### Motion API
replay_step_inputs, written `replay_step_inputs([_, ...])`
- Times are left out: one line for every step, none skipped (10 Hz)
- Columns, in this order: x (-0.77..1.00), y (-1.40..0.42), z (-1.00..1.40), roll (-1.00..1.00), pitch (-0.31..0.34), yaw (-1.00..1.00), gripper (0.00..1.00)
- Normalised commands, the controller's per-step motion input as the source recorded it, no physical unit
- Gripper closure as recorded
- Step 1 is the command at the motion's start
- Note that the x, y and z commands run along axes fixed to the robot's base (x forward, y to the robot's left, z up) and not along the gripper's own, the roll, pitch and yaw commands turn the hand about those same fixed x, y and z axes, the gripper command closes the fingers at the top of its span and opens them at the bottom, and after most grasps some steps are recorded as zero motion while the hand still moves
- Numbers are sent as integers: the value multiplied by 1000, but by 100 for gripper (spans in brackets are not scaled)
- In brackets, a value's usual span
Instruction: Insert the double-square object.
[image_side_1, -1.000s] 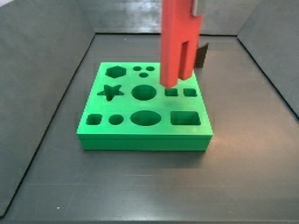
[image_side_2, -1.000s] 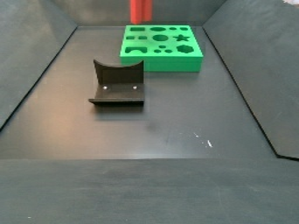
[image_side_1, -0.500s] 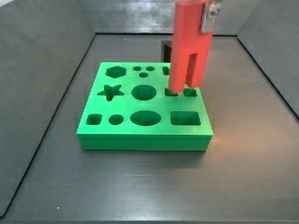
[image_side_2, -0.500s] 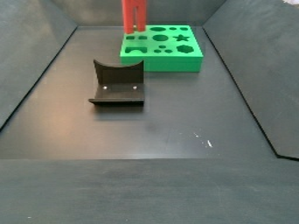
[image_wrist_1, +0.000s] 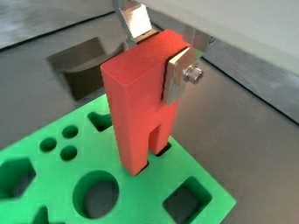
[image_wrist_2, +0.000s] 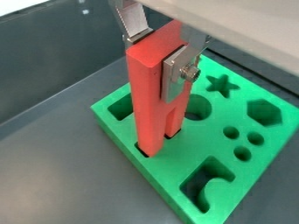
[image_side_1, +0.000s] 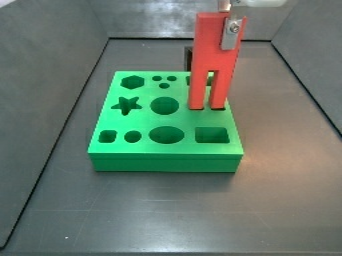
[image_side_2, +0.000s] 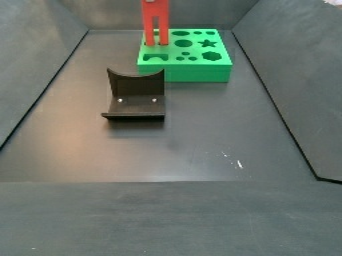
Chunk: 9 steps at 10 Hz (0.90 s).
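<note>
Wrist view: the end effector (image_wrist_1: 158, 52) grips the top of the upright orange-red double-square object (image_wrist_1: 142, 101), whose two prongs enter holes in the green board (image_wrist_1: 105, 179). The dark fixture (image_wrist_1: 79, 68) stands behind on the worktop (image_wrist_1: 251, 144).

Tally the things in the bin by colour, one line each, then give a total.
Orange-red: 1, the double-square object, held upright by the gripper over the board.
Green: 1, the board.
Dark: 1, the fixture.
Total: 3
</note>
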Motion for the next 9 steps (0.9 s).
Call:
replay_step_inputs([466,-280,-246,201,150,-303,100])
replay_step_inputs([289,-254,-306,171,104,-220,100])
replay_step_inputs([320,-317,-443,164,59,-74,100])
replay_step_inputs([357,-203,-457,129,31,0,100])
replay_step_inputs([206,-63,-426,141,0,0,100])
replay_step_inputs([109,-31,-389,153,0,0,100])
replay_step_inputs([40,0,-334,104,0,0,100])
replay_step_inputs([34,0,-280,57,0,0,100])
replay_step_inputs([0,0,-260,0,0,0,100])
